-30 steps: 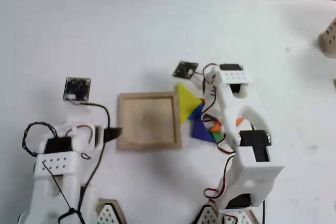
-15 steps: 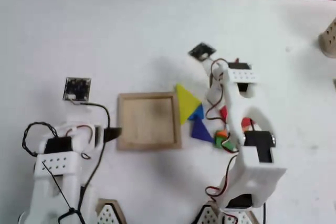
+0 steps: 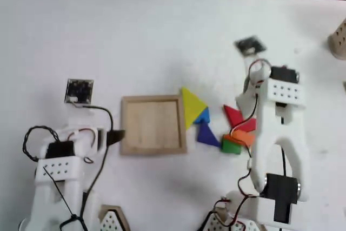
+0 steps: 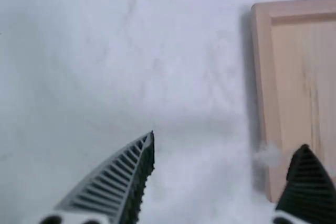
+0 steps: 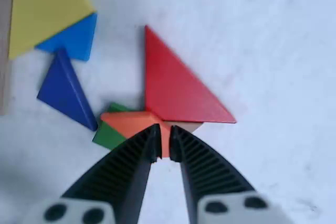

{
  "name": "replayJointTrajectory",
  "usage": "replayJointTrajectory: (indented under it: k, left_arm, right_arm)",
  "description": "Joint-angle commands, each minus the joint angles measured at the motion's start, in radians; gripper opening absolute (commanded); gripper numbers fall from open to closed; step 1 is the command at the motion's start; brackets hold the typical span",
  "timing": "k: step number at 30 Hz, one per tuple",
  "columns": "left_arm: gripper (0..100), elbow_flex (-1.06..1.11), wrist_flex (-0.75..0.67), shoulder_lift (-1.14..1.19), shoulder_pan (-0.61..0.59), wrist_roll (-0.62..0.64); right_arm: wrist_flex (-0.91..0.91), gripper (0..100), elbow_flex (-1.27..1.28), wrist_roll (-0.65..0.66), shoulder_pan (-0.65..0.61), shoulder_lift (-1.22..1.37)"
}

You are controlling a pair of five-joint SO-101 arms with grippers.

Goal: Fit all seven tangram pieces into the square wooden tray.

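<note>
Keeping right fingers closed above the orange piece (image 5: 131, 120), three o'clock of the tray (image 3: 153, 99). Holding left fingers (image 4: 128, 174) spread, astride its nine-o'clock rim.

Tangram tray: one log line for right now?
tray empty | pieces beside tray | right gripper shut above orange piece | left gripper open at tray edge

High camera looking down over table (image 3: 108, 36), both wrist cameras close above it, tray (image 3: 153, 99) shared

One wooden tray (image 3: 153, 100), at least six tangram pieces (image 3: 192, 104), two arms (image 3: 57, 169).
</note>
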Motion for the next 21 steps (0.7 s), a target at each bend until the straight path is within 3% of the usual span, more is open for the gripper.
replayJointTrajectory:
  k: [1,5,10,21]
  left_arm:
    - [39,-0.028,-0.020,-0.002,-0.004,0.014]
    - [39,-0.028,-0.020,-0.002,-0.004,0.014]
    - [39,-0.028,-0.018,-0.002,-0.005,0.014]
    - [39,-0.028,-0.020,-0.002,-0.005,0.014]
  right_arm:
    - [-0.097,16.3,0.112,0.057,0.018,-0.044]
    - [-0.257,18.4,0.249,0.115,0.002,-0.044]
    - [-0.363,1.7,0.330,0.114,-0.007,-0.044]
    - [-0.266,1.8,0.422,0.123,-0.008,-0.053]
